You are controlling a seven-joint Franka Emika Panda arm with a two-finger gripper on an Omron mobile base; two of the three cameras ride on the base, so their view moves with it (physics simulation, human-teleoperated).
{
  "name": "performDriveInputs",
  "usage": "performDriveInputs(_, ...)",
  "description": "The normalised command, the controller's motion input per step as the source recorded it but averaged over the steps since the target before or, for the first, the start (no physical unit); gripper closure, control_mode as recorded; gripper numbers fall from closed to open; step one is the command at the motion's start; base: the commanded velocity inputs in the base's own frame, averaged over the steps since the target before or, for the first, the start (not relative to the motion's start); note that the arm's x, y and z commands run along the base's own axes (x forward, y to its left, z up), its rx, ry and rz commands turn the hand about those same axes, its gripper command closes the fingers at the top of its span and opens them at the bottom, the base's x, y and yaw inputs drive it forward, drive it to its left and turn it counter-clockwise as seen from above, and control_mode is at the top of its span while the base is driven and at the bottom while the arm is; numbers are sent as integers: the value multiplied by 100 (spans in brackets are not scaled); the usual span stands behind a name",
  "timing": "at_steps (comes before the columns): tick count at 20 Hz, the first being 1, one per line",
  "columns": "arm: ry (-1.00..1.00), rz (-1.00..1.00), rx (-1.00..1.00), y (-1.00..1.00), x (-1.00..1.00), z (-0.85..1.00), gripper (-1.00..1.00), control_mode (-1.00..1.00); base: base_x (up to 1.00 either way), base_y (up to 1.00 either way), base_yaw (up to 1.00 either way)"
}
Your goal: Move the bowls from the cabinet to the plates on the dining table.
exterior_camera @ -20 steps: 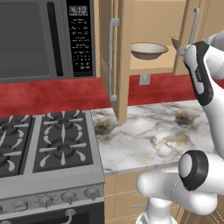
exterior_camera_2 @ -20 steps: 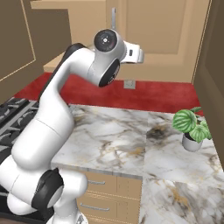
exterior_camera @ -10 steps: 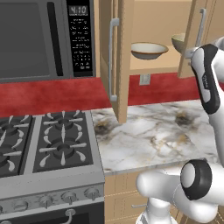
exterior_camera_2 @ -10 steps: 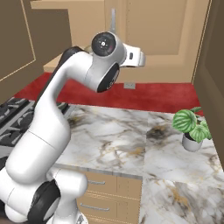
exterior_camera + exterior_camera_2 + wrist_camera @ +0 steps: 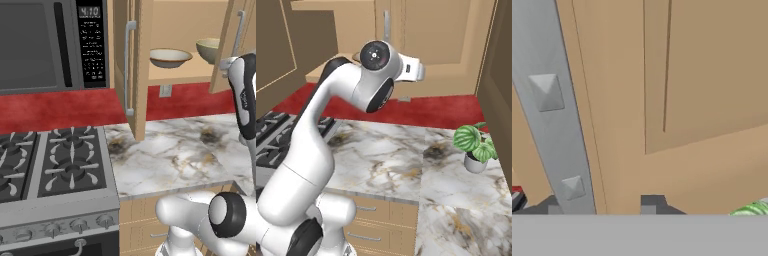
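gripper [image 5: 602, 206] tips cropped beside handle [image 5: 554, 115], deeper bowl [image 5: 209, 49] half-hidden

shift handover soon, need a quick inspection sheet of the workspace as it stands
surface: veined marble counter, bare in front of the cabinet.
job's things: wide cream bowl and deeper olive bowl both on the shelf of the open cabinet.
clutter: potted plant on the counter near the wall.
grippers: gripper against the right door, fingertips astride its grey bar handle; jaws partly open.
cables: nothing seen.
surroundings: gas stove, microwave, red backsplash.
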Motion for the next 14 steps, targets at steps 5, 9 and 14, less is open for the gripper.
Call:
performDriveInputs(5, 0, -1, 0, -60, -56, 0, 100, -100, 0, 0, 0)
performDriveInputs(9, 0, -1, 0, -53, -67, 0, 100, -100, 0, 0, 0)
performDriveInputs(14, 0, 0, 0, -51, -54, 0, 100, -100, 0, 0, 0)
